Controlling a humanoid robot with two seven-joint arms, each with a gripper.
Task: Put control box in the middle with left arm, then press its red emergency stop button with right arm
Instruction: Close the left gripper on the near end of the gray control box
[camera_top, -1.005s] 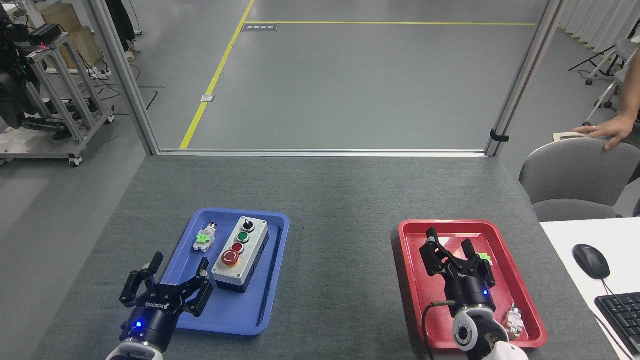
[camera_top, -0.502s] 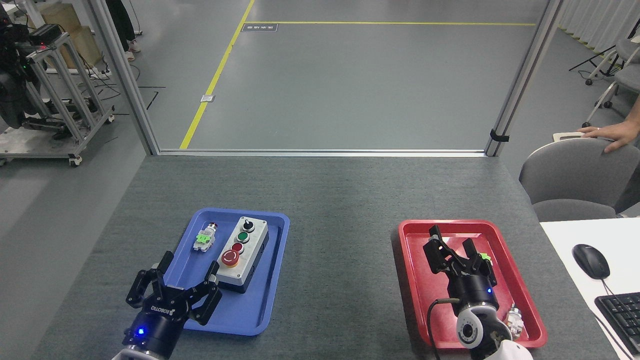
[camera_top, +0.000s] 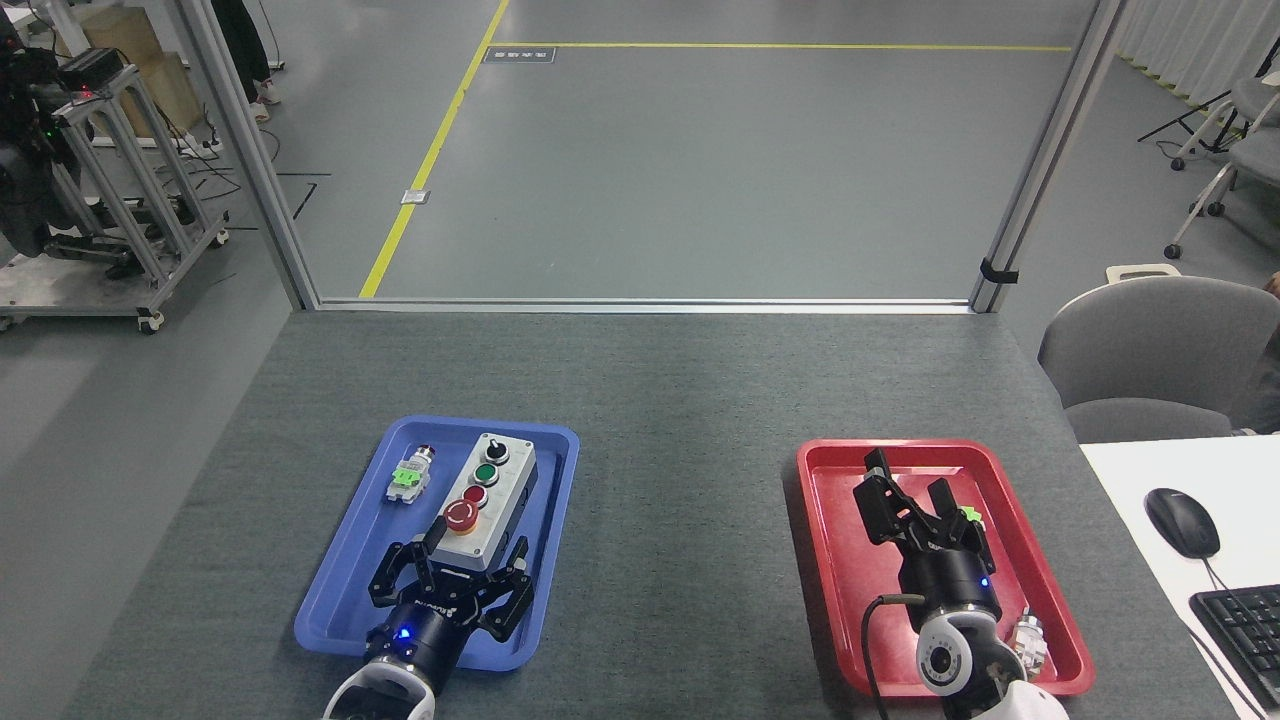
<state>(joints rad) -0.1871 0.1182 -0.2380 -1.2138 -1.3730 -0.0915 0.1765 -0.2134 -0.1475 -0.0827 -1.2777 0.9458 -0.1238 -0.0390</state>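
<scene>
The light-grey control box (camera_top: 488, 494) lies lengthwise in the blue tray (camera_top: 335, 612) at the left. Its big red emergency stop button (camera_top: 460, 515) sits at the near end, behind it a small red button, a green button and a black knob. My left gripper (camera_top: 452, 566) is open just in front of the box's near end, fingers spread to both sides of it, not touching as far as I can see. My right gripper (camera_top: 912, 502) hangs open over the red tray (camera_top: 826, 560) with nothing held. Between the trays lies the middle (camera_top: 680, 520), bare dark-grey tabletop.
A tiny silver-and-green push-button (camera_top: 408, 478) lies in the blue tray left of the box. Small parts (camera_top: 1026, 642) lie in the red tray. A grey chair (camera_top: 1160, 350), a mouse (camera_top: 1182, 522) and a keyboard (camera_top: 1245, 625) are at the right.
My left gripper has swung right from the blue tray's left edge to the box's near end. The right gripper barely shifted. A person's hand on the chair has left the view.
</scene>
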